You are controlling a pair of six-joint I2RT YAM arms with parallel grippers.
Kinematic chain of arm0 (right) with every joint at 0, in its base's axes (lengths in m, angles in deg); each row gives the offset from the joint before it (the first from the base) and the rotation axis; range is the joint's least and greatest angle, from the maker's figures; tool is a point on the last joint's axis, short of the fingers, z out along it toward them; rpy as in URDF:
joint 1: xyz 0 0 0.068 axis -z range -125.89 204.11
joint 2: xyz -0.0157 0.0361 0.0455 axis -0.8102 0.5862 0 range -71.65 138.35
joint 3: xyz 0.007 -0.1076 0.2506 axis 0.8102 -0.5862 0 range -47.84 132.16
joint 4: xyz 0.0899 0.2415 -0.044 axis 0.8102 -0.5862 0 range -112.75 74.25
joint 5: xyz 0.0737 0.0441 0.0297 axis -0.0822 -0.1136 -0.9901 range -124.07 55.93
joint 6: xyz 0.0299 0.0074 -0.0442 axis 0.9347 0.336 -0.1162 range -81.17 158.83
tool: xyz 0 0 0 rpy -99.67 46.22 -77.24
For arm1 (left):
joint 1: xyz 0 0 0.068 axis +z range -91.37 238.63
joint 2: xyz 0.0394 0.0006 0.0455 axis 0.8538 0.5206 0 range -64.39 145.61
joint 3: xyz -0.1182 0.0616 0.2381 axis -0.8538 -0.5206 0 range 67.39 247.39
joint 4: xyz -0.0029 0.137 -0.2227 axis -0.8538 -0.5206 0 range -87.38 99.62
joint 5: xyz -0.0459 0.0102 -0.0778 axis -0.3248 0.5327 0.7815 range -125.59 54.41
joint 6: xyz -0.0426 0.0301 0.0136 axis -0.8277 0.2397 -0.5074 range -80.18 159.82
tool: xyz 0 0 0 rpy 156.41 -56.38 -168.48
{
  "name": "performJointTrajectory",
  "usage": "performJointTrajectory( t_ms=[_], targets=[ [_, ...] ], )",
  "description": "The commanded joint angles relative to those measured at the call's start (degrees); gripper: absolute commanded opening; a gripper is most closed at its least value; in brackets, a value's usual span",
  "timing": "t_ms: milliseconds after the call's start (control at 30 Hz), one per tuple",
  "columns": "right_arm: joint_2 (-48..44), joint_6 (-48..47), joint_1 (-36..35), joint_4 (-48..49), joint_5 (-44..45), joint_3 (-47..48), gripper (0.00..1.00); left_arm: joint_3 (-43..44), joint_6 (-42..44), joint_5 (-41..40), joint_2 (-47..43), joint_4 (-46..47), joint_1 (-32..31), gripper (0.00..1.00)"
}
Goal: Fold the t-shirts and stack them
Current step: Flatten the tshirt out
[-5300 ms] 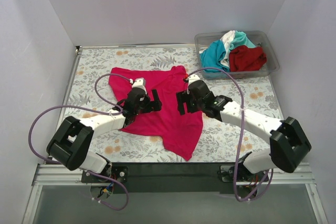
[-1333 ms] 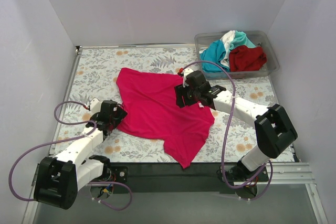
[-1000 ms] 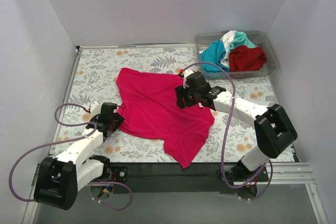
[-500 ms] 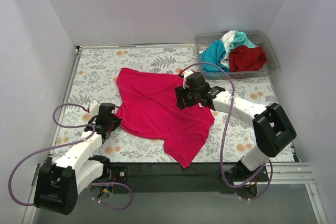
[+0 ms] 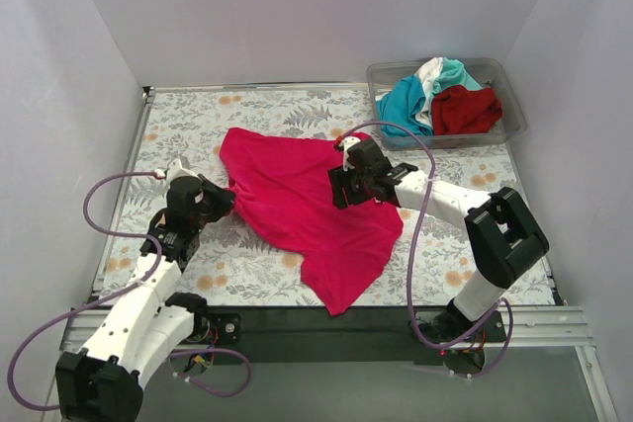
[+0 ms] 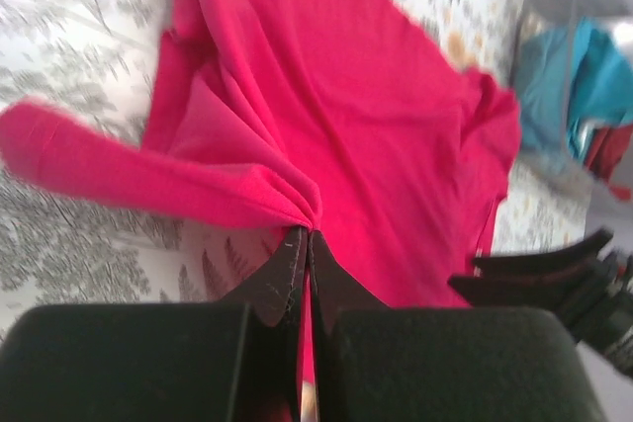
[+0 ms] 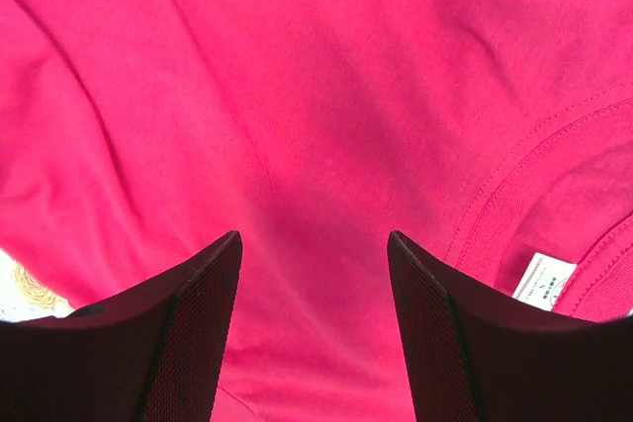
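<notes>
Left wrist view: bunched edge of pink t-shirt (image 6: 376, 106) is pinched by left gripper (image 6: 305, 232), presumably for pulling the cloth flat.
right gripper (image 7: 315, 239): jaws spread over the shirt, nothing held.
shirt location: laid out left of bin (image 5: 514, 116).

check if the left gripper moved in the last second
Yes. The left gripper, shut on an edge of the pink shirt, moved up the view, farther from the black rail in front.
</notes>
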Motion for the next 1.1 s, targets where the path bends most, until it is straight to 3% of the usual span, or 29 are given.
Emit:
performJointTrajectory(
  t_ms=[0,67,100,133,167,200,233,267,300,333,433,633,800,1067],
  targets=[
    [1.1,-0.4,0.2,1.8,-1.0,2.2,0.56,-1.8,1.1,8.5,1.9,-5.1,-3.5,0.0],
    [1.3,-0.4,0.2,1.8,-1.1,2.3,0.56,-2.6,0.3,9.5,2.7,-7.1,-5.3,0.0],
    [1.3,-0.4,0.2,1.8,-1.1,2.3,0.56,-2.7,0.0,10.5,2.5,-7.0,-7.4,0.07],
    [1.5,-0.4,0.3,1.8,-1.0,2.3,0.56,-2.7,-0.4,10.4,2.3,-7.1,-8.2,0.18],
    [1.5,-0.4,0.2,1.8,-1.1,2.3,0.56,-2.7,-0.6,10.0,1.3,-7.2,-8.6,0.45],
    [1.5,-0.4,0.2,1.8,-1.1,2.3,0.56,-2.2,-1.0,7.5,0.7,-7.5,-8.7,0.6],
    [1.5,-0.4,0.3,1.8,-1.2,2.2,0.56,-1.8,-1.2,5.8,0.3,-8.6,-8.8,0.69],
    [1.5,-0.4,0.2,1.8,-1.4,2.2,0.56,-1.3,-1.5,1.9,-0.6,-9.6,-8.7,0.86],
    [1.5,-0.4,0.3,1.8,-1.5,2.1,0.56,0.1,-3.3,-1.1,-0.8,-10.9,-8.7,0.9],
    [1.4,-0.4,0.2,1.8,-1.5,2.0,0.56,0.2,-4.1,-6.6,-1.2,-11.9,-8.7,0.91],
    [1.3,-0.4,0.2,1.8,-1.8,1.8,0.56,-3.8,-7.6,-10.6,-1.6,-7.5,-8.0,0.92],
    [-0.1,-0.7,0.2,1.8,-1.6,0.2,0.56,-9.8,-11.3,-5.3,6.0,4.8,-2.7,0.9],
    [-2.3,-0.8,0.2,2.3,-1.3,-1.6,0.56,-8.6,-10.1,-8.1,9.7,8.0,-0.7,0.87],
    [-2.9,-0.8,0.2,2.9,-1.5,-3.3,0.56,-8.7,-8.6,-5.0,14.3,13.3,3.0,0.82]
  ],
)
